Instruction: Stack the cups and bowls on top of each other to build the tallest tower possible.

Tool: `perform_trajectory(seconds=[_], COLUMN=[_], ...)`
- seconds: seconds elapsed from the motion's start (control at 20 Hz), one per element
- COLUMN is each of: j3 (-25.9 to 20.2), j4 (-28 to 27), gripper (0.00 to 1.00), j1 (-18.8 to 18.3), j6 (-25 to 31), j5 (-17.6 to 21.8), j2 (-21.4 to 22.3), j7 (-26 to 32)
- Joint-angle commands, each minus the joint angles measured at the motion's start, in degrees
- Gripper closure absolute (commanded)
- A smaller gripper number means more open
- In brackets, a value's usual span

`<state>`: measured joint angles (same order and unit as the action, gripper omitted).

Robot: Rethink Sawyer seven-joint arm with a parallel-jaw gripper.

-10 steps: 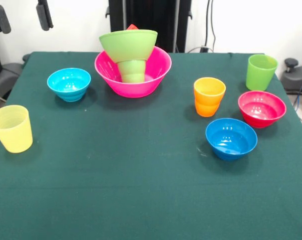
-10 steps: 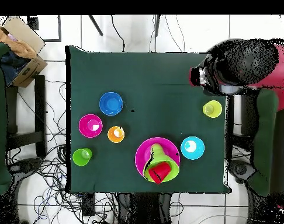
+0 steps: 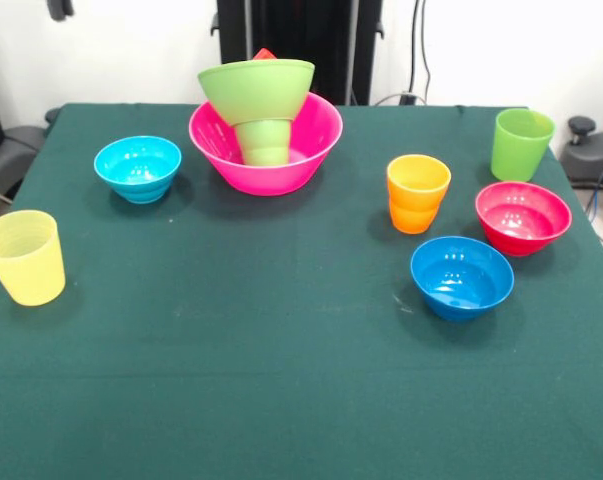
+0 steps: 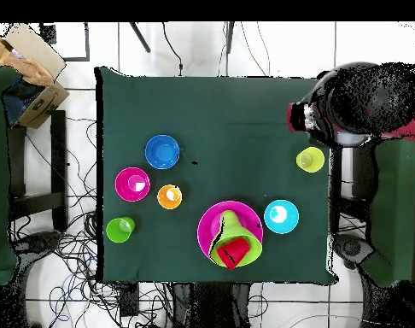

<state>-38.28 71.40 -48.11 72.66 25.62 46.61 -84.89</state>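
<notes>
The tower point(image 3: 264, 115) stands in the big pink bowl point(image 3: 311, 150) on the worktop point(image 3: 281, 350), and I cannot tell how the jaws are set.

At the upper right of the overhead view the arm point(image 4: 365, 107) shows as a bulky black rounded housing with a red section toward the right edge. In the front view only dark end effector point(image 3: 21, 10) tips show at the upper left edge
</notes>
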Motion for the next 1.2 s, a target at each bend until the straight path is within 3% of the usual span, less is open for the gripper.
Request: perform_trajectory(seconds=[0.05,0.3,0.6,0.8,1.0,1.2], j3=[0.9,0.8,1.1,0.5,-1.8,-5.1], j4=[7.2,7.5,4.7,9.7,18.2,27.5], gripper=[0.00,0.00,0.00,0.00,0.00,0.00], j1=[-0.6,-0.5,-0.4,-2.5,-6.9,-12.0], j6=[-0.5,0.6,8.8,7.1,2.8,-5.5], j5=[0.7,1.0,1.1,-1.3,-7.4,-10.8], j2=[0.4,0.6,0.6,6.6,13.4,17.2], j7=[7.9,7.9,10.4,11.3,13.6,16.5])
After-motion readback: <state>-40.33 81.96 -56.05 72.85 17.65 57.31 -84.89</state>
